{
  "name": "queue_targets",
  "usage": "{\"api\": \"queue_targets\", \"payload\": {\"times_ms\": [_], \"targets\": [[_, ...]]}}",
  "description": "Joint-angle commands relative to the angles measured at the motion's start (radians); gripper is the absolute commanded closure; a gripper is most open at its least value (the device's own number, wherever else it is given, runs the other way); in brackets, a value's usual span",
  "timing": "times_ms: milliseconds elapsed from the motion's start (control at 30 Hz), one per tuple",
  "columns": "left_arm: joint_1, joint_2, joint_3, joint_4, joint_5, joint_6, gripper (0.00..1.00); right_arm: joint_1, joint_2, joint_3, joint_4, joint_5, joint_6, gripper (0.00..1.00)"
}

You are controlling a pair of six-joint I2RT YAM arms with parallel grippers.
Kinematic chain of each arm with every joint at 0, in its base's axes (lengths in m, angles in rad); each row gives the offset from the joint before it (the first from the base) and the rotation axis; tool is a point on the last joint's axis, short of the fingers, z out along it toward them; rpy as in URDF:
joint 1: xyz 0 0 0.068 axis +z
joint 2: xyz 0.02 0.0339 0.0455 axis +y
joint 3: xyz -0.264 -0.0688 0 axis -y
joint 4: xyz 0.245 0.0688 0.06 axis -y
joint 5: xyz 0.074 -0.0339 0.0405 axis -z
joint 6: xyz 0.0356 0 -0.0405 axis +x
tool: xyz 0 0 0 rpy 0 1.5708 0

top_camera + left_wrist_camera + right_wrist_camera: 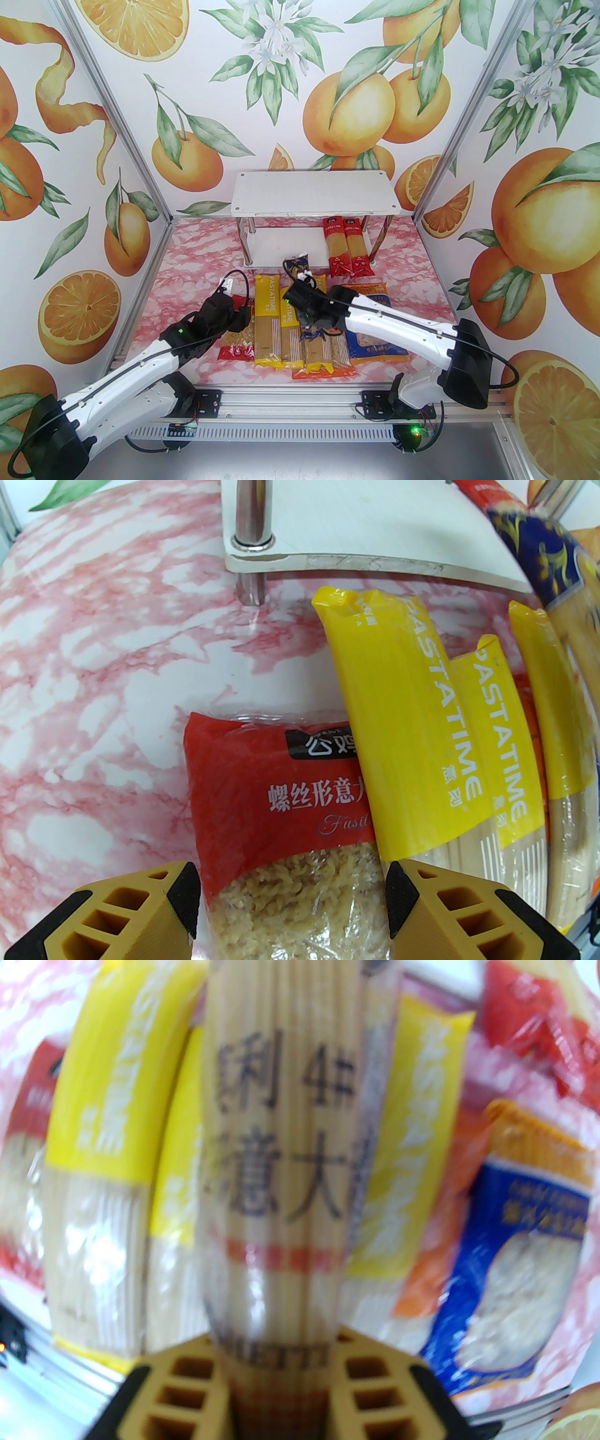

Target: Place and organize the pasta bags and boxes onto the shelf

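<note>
Long, narrow dark-blue spaghetti pack (281,1147): pale strands under clear film with blurred Chinese print. It is clamped between the right gripper (281,1368) fingers and projects forward from them. The left gripper (293,892), jaws wide, hovers over a red bag (262,780) marked "Fusil". Yellow "PASTATIME" packs (403,742) lie just to its right, and the shelf (375,550) is ahead.

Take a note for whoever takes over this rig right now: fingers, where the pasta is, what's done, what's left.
Right gripper: fingers shut on the dark blue spaghetti pack, held above the pile.
Left gripper: open over the red fusilli bag, holding nothing.
Done: two red spaghetti packs lie on the shelf, lower board, right side.
Left: shelve the held pack, then the three yellow spaghetti packs, fusilli bag, orange bag and blue bag from the table.
</note>
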Motion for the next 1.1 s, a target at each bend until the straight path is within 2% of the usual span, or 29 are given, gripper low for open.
{"api": "queue_targets", "payload": {"times_ms": [0, 267, 500, 833, 1067], "targets": [[0.006, 0.019, 0.046, 0.026, 0.014, 0.019, 0.31, -0.07, 0.021, 0.073, 0.102, 0.112, -0.135, 1.0], [0.005, 0.04, 0.068, 0.021, 0.011, 0.022, 0.31, -0.227, 0.19, 0.196, 0.228, 0.116, -0.27, 1.0], [0.007, 0.05, 0.075, 0.008, 0.005, 0.026, 0.31, -0.305, 0.35, 0.329, 0.274, 0.136, -0.332, 1.0], [0.008, 0.093, 0.101, 0.003, 0.003, 0.039, 0.31, -0.392, 0.448, 0.435, 0.311, 0.12, -0.326, 1.0], [0.008, 0.122, 0.125, -0.001, 0.005, 0.05, 0.31, -0.431, 0.511, 0.443, 0.329, 0.093, -0.312, 1.0]]}}
